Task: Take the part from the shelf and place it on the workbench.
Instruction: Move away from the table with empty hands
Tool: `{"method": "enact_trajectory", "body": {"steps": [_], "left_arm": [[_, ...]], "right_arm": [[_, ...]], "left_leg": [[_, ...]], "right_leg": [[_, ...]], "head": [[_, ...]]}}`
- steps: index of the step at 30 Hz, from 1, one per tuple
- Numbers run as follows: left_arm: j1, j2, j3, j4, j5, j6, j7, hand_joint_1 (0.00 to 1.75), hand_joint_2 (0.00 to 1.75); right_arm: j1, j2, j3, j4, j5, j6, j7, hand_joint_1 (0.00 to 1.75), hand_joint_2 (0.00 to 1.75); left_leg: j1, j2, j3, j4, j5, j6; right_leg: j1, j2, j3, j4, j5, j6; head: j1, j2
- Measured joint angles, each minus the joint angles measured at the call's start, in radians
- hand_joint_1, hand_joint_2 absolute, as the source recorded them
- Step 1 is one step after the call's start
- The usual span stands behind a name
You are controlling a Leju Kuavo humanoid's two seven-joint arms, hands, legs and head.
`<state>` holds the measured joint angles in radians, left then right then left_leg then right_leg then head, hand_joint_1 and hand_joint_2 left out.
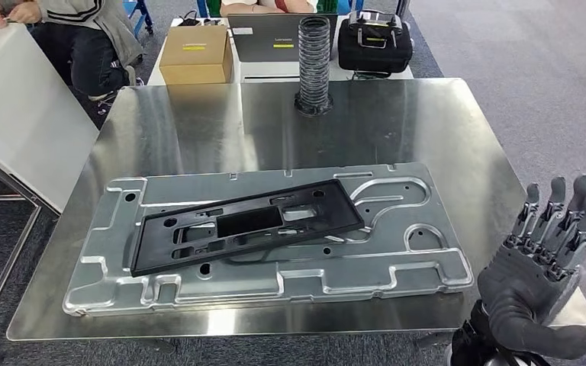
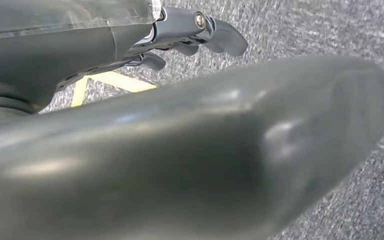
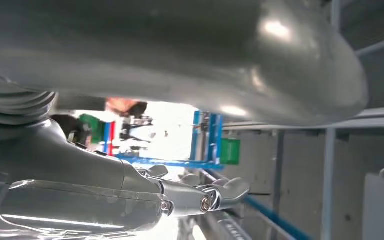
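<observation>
A long black plastic part (image 1: pixel 244 225) with cut-outs lies slanted on a large silver stamped metal panel (image 1: pixel 275 278), which rests flat on the steel workbench (image 1: pixel 198 130). My right hand (image 1: pixel 538 271) is raised beside the bench's near right corner, fingers straight and apart, thumb out, holding nothing. In the right wrist view the right hand's fingers (image 3: pixel 200 197) and thumb (image 3: pixel 220 55) are spread with nothing between them. My left hand (image 2: pixel 190 150) hangs over grey carpet, its thumb close to the lens and its fingers (image 2: pixel 215 35) holding nothing.
A black ribbed hose (image 1: pixel 314 65) stands upright at the bench's far edge. Behind it sit a cardboard box (image 1: pixel 197 55), a laptop (image 1: pixel 271 36) and a black case (image 1: pixel 374 42). A seated person (image 1: pixel 84 38) is at the far left, by a white table (image 1: pixel 23 114).
</observation>
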<state>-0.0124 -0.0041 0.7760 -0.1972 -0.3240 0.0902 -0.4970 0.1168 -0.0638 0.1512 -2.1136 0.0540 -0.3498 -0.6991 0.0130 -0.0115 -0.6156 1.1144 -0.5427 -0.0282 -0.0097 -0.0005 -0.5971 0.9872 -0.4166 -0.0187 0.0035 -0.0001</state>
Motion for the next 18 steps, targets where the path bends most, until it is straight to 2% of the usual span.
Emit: {"method": "enact_trajectory", "body": {"steps": [2,3,4,5,7,8,9,12,13,14,16,17,18], "left_arm": [[-0.001,0.001,0.005,0.000,-0.016,-0.004,-0.001,0.00,0.00],[-0.002,0.002,0.008,0.000,-0.025,-0.005,-0.001,0.00,0.00],[-0.003,0.001,0.011,0.000,-0.032,-0.006,-0.001,0.00,0.00],[-0.003,0.001,0.013,0.000,-0.037,-0.006,-0.001,0.00,0.00],[-0.005,0.001,0.015,0.000,-0.044,-0.007,-0.001,0.00,0.00],[-0.007,0.001,0.016,0.000,-0.048,-0.006,-0.002,0.00,0.00],[-0.009,0.001,0.016,0.000,-0.053,-0.006,-0.002,0.00,0.00],[-0.010,-0.001,0.018,0.000,-0.063,-0.003,-0.001,0.00,0.00],[-0.011,-0.002,0.019,0.000,-0.066,-0.002,0.000,0.00,0.00],[-0.013,-0.002,0.019,0.000,-0.070,-0.002,0.002,0.00,0.00],[-0.014,-0.003,0.021,0.000,-0.078,0.000,0.004,0.00,0.00],[-0.014,-0.003,0.021,0.000,-0.081,0.002,0.005,0.00,0.00],[-0.014,-0.003,0.022,0.000,-0.084,0.003,0.005,0.00,0.00]], "right_arm": [[0.028,0.003,-0.007,-0.008,-0.001,0.003,0.001,0.00,0.00],[0.044,0.004,-0.010,-0.011,0.003,0.002,0.002,0.00,0.00],[0.063,0.006,-0.013,-0.017,0.010,-0.004,0.002,0.00,0.00],[0.081,0.009,-0.013,-0.023,0.016,-0.014,0.002,0.00,0.00],[0.112,0.011,-0.013,-0.038,0.028,-0.039,0.002,0.00,0.00],[0.124,0.011,-0.012,-0.046,0.033,-0.054,0.001,0.00,0.00],[0.135,0.011,-0.011,-0.053,0.040,-0.070,0.001,0.00,0.00],[0.165,0.010,-0.001,-0.063,0.055,-0.115,0.001,0.00,0.00],[0.174,0.010,0.001,-0.064,0.057,-0.123,0.001,0.00,0.00],[0.182,0.009,0.002,-0.064,0.056,-0.128,0.001,0.00,0.00],[0.192,0.008,0.000,-0.062,0.045,-0.119,0.001,0.00,0.00],[0.196,0.009,-0.005,-0.058,0.037,-0.106,0.002,0.00,0.00],[0.200,0.011,-0.013,-0.052,0.028,-0.088,0.002,0.00,0.00]], "left_leg": [[0.000,0.002,-0.035,0.127,-0.083,-0.004],[0.000,0.003,-0.035,0.161,-0.102,-0.005],[0.000,0.003,-0.016,0.156,-0.102,-0.005],[0.000,0.004,0.024,0.109,-0.085,-0.003],[-0.002,0.003,0.131,-0.045,-0.043,0.006],[-0.005,0.003,0.166,-0.101,-0.029,0.011],[-0.008,0.002,0.183,-0.132,-0.020,0.017],[-0.012,0.005,0.170,-0.137,0.006,0.035],[-0.011,0.008,0.160,-0.139,0.019,0.042],[-0.008,0.012,0.147,-0.142,0.033,0.048],[-0.007,0.017,0.116,-0.144,0.058,0.054],[-0.007,0.019,0.100,-0.143,0.070,0.054],[-0.008,0.020,0.084,-0.141,0.081,0.054]], "right_leg": [[0.003,-0.001,-0.016,0.002,0.012,-0.003],[0.004,-0.001,-0.026,0.004,0.018,-0.003],[0.005,-0.001,-0.035,0.006,0.024,-0.002],[0.006,-0.001,-0.044,0.009,0.031,0.000],[0.008,0.000,-0.059,0.015,0.044,0.006],[0.008,0.000,-0.062,0.018,0.050,0.011],[0.008,0.000,-0.064,0.019,0.058,0.017],[0.004,0.003,-0.068,0.014,0.078,0.034],[0.003,0.005,-0.074,0.024,0.062,0.039],[0.003,0.006,-0.085,0.052,0.025,0.045],[0.000,0.006,-0.113,0.165,-0.089,0.054],[-0.002,0.005,-0.123,0.233,-0.133,0.058],[-0.003,0.005,-0.125,0.286,-0.152,0.060]], "head": [[-0.001,0.000],[-0.002,0.000],[-0.002,0.000],[-0.002,0.000],[-0.002,0.000],[-0.001,0.000],[-0.001,0.000],[-0.005,0.000],[-0.006,0.000],[-0.006,0.000],[-0.003,0.000],[-0.001,0.000],[0.000,0.000]]}}
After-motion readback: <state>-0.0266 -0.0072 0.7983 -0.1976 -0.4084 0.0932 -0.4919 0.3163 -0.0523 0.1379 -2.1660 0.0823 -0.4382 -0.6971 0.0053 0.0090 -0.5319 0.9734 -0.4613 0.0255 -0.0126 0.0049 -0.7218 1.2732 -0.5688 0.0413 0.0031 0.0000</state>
